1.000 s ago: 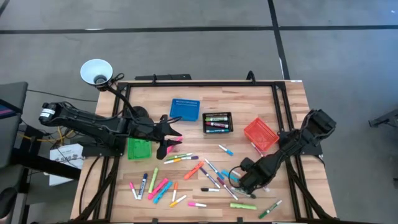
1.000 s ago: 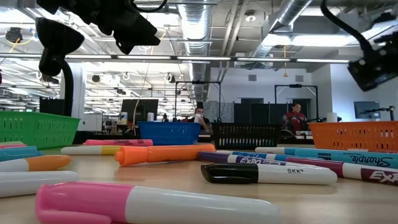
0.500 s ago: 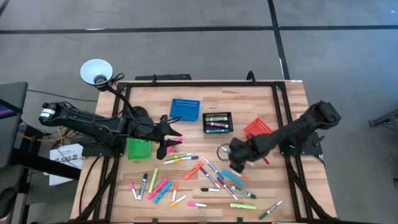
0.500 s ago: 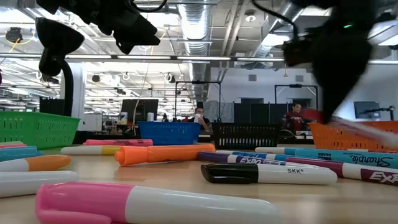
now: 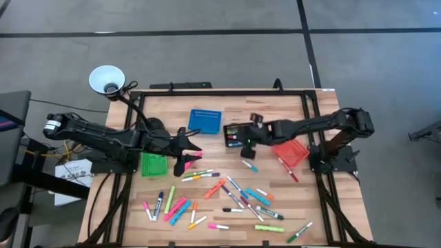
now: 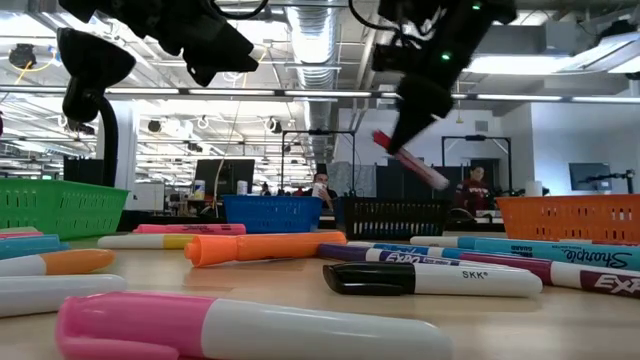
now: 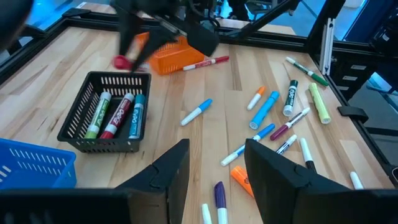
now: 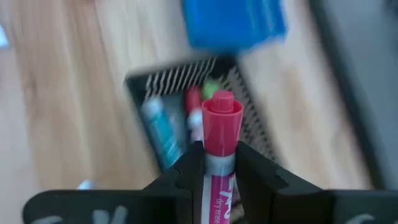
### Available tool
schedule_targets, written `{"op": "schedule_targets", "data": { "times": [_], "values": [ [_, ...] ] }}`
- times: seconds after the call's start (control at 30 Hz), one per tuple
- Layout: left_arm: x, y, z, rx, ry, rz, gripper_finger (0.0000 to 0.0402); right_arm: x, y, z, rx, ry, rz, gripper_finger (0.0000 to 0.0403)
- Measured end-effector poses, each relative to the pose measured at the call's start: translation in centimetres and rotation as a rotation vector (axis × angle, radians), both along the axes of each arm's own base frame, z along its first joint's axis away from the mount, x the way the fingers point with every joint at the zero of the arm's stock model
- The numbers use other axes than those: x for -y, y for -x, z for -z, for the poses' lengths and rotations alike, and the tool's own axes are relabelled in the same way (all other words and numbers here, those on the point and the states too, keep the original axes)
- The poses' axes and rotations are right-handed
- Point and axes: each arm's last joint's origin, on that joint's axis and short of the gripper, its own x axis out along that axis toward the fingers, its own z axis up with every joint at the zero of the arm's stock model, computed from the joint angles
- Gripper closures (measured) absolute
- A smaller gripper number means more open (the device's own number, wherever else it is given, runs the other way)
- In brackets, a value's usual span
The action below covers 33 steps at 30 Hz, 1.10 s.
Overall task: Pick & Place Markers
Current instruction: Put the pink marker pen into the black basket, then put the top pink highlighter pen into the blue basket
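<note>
Right wrist view alone shows the red-capped marker [image 8: 219, 149] pinched between the right gripper [image 5: 249, 137] fingers above the black bin [image 5: 240, 135]; high view shows the left gripper [image 5: 191, 157], jaws apart, empty, beside the green bin [image 5: 154, 164].

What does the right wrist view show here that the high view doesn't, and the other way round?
Only the right wrist view shows the right gripper shut on a red-capped marker, cap forward. Only the high view shows the left gripper open near the green bin, the orange bin, and loose markers across the table. Both show the black bin holding markers and the blue bin.
</note>
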Motion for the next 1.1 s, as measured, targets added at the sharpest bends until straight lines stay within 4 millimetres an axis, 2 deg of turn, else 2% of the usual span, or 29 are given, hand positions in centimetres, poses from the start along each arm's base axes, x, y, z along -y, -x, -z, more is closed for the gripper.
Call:
{"op": "schedule_targets", "data": {
  "times": [0.13,0.3,0.5,0.67,0.87,1.1],
  "values": [
    [0.0,0.0,-0.1,0.006,0.001,0.000,0.0253,1.8,-0.9,0.0,0.023,0.042,-0.095,0.0336],
    [0.0,-0.1,-0.2,0.021,0.002,0.001,0.0253,3.2,-1.2,0.7,0.002,0.034,-0.115,0.0336],
    [0.0,-0.1,-0.3,0.035,0.003,0.002,0.0253,4.4,-1.8,3.7,-0.063,-0.118,-0.094,0.0336],
    [0.0,-0.1,-0.4,0.041,0.004,0.002,0.0253,4.0,-2.4,5.6,-0.126,-0.085,-0.081,0.0317],
    [0.0,-0.2,-0.4,0.047,0.005,0.001,0.0253,3.1,-2.6,5.3,-0.119,-0.040,-0.090,0.0259],
    [0.0,-0.2,-0.6,0.063,0.007,0.002,0.0253,1.7,-3.3,3.1,-0.070,-0.020,-0.122,0.0197]
  ]
}}
